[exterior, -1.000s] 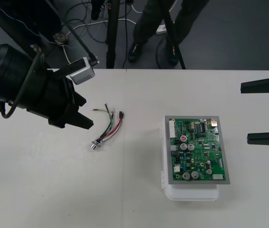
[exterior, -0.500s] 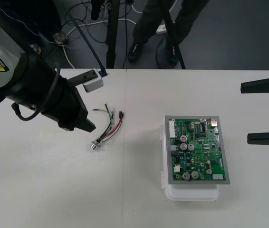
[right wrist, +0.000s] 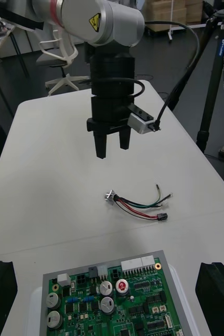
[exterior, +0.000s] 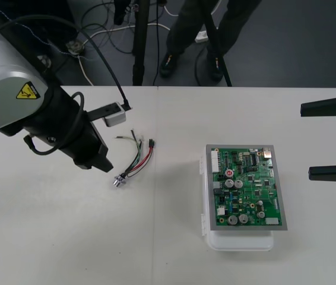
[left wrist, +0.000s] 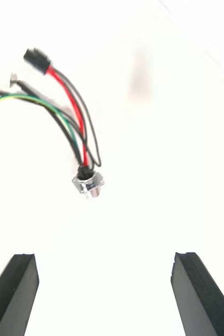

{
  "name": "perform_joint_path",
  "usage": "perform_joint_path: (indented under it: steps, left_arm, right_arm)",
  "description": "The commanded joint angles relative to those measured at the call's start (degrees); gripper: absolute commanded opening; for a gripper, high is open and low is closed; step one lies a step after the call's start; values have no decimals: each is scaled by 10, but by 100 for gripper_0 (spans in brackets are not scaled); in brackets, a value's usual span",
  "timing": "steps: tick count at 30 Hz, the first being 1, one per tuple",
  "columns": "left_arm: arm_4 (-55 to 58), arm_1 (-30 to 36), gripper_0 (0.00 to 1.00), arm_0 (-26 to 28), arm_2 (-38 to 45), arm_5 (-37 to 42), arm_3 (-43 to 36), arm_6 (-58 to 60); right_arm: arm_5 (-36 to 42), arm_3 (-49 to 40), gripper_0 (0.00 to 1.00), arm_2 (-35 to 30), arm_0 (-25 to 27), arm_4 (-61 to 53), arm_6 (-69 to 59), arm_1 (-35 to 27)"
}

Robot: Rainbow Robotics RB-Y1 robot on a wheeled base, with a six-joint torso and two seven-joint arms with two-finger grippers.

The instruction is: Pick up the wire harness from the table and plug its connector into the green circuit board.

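Harness (exterior: 136, 160) free by spread L hand (right wrist: 112, 148); R hand (exterior: 306, 141) cropped

steep overhead, two wrists; harness (exterior: 132, 169) shared

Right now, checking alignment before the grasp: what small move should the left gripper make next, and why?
Probably ease the left gripper toward the harness and lower it: its fingers are open above the table, beside the socket, touching nothing. The harness lies loose, its plug away from the green circuit board. The right gripper waits at its side.
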Motion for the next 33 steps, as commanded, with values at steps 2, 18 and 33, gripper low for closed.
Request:
perform_joint_path:
  steps: [2, 18, 33]
  left_arm:
    - [-47, -45, 74, -25, -3, -68, 11, -6]
    - [-185, -150, 74, 106, 75, -79, 28, 11]
    - [-314, -233, 74, 231, 171, -91, 26, 8]
  right_arm:
    - [3, -3, 100, -17, -12, -8, -32, -20]
    - [3, -3, 100, -17, -12, -8, -32, -20]
    - [3, -3, 100, -17, -12, -8, -32, -20]
